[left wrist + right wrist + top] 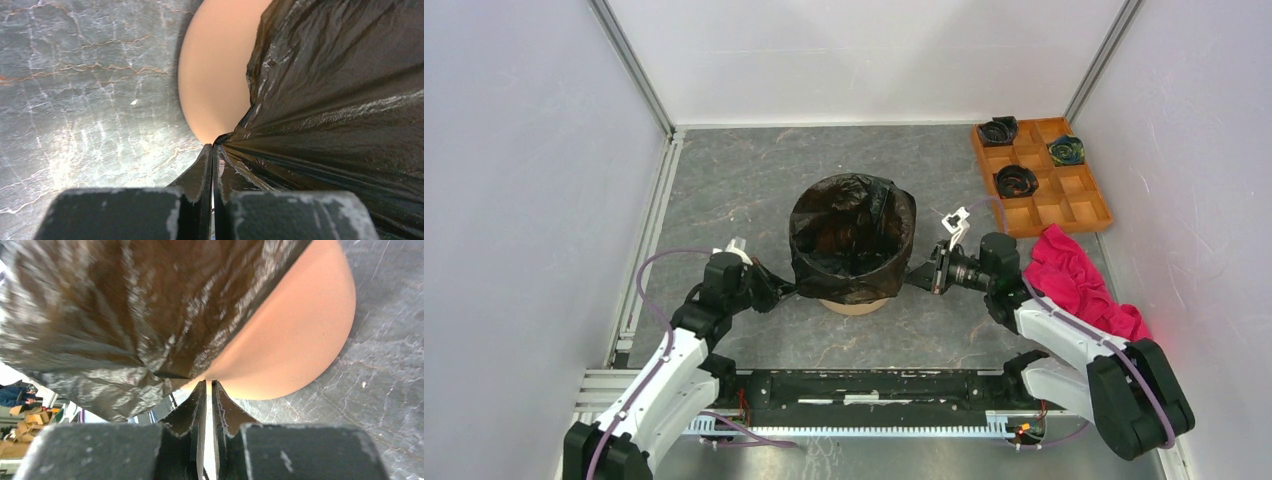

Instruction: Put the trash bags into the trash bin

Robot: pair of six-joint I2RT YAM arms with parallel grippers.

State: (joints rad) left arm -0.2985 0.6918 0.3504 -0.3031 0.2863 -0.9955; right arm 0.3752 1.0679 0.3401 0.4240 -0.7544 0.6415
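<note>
Trash bin point(854, 305) stands upright between the two claws, mouth up, with the trash bag point(849, 235) lining it and draped over its rim. Left claw point(789, 288) is pinched tight on the film. Right claw point(914, 275) is nearly closed at the hem, grip unclear.

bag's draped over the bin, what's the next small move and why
Probably draw the left gripper down the wall of the trash bin. It is shut on a gathered fold of the trash bag, which already covers the rim, while bare orange wall shows below the hem. The right gripper sits at the opposite hem, jaws a slit apart; its hold is unclear.
</note>
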